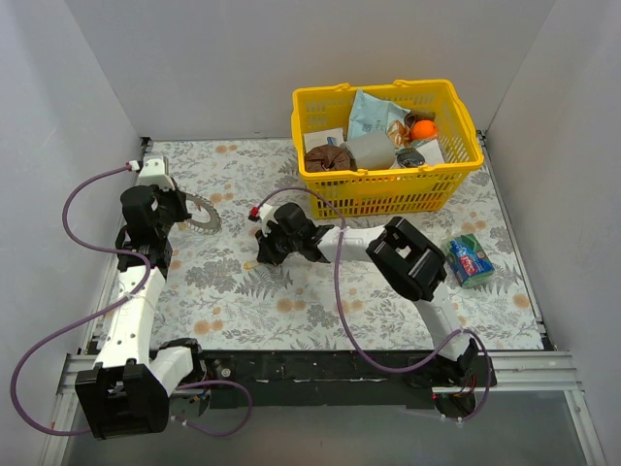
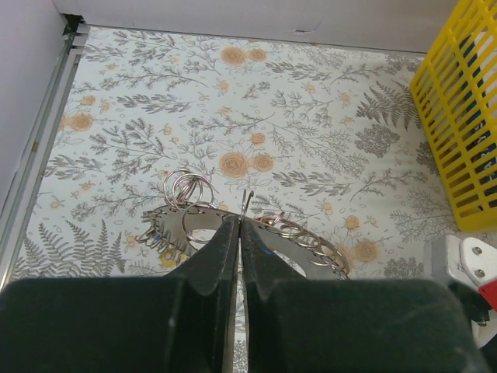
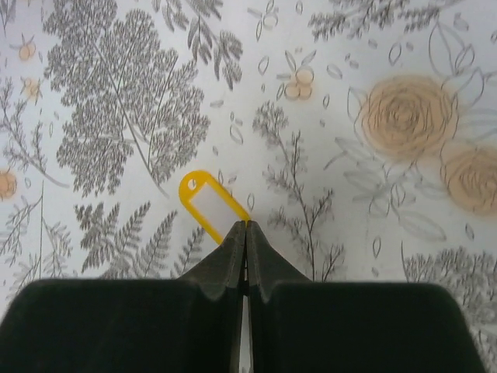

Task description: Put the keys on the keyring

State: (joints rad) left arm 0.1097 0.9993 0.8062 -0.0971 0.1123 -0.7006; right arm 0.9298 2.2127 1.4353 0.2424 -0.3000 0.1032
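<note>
The keyring (image 1: 203, 215), a wide silver band hung with several small wire rings, is held up above the table's left. My left gripper (image 1: 180, 210) is shut on its near edge. In the left wrist view the keyring (image 2: 312, 238) curves away on both sides of the left gripper (image 2: 240, 222), and loose wire rings (image 2: 186, 187) sit at its far side. One of the keys, with a yellow plastic head and a white label (image 3: 206, 201), lies on the floral cloth. My right gripper (image 3: 247, 226) is shut, empty, at its near end. In the top view that key's yellow end shows beside the right gripper (image 1: 263, 258).
A yellow basket (image 1: 388, 195) full of odds and ends stands at the back right, and its wall (image 2: 460, 116) shows in the left wrist view. A green and blue packet (image 1: 470, 260) lies right of the right arm. White walls close in three sides.
</note>
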